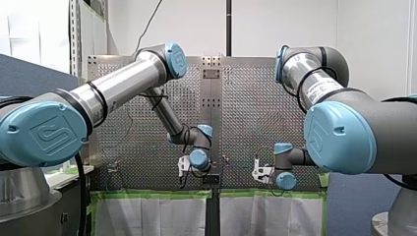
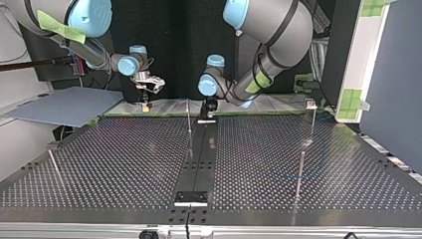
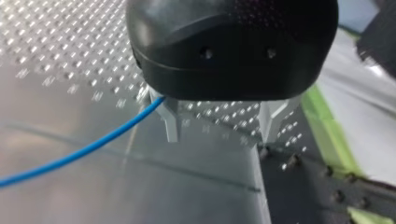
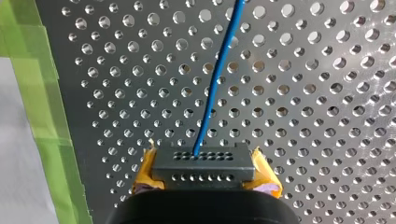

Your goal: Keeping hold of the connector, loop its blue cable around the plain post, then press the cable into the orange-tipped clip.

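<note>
Table [image 2: 124, 164]: one connector [image 4: 203, 164], perhaps four posts [image 2: 300, 174]

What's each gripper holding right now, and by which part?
My right gripper clamps the connector by its two side ends, between yellow pads; the blue cable leaves its face. My left gripper is open, gripping nothing.

My right tool [image 4: 205, 175] pinches the connector [image 4: 201, 161] between yellow pads; my left tool [image 3: 219, 128] hangs with fingers spread. In the top view they sit at eleven and twelve o'clock.
</note>
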Robot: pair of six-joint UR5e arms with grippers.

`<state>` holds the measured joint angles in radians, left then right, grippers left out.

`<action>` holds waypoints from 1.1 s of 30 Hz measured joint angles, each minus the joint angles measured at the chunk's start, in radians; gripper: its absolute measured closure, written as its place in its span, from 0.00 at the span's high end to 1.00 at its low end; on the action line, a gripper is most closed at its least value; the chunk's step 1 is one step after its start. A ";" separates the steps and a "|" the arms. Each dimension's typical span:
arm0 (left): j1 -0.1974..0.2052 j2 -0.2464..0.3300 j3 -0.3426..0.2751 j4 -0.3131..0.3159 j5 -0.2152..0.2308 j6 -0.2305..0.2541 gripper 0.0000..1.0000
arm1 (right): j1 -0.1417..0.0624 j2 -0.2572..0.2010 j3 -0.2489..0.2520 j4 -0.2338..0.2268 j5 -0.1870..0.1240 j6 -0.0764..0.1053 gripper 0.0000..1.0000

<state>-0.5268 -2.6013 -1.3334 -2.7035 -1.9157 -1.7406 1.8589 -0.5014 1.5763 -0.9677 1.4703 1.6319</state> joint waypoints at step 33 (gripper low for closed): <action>-0.167 0.281 -0.319 0.013 -0.046 0.082 1.00 | 0.036 -0.001 0.020 0.046 -0.058 -0.061 0.00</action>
<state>-0.6938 -2.3199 -1.6519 -2.6903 -1.9619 -1.6586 1.8950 -0.5025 1.5963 -0.9217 1.4127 1.5710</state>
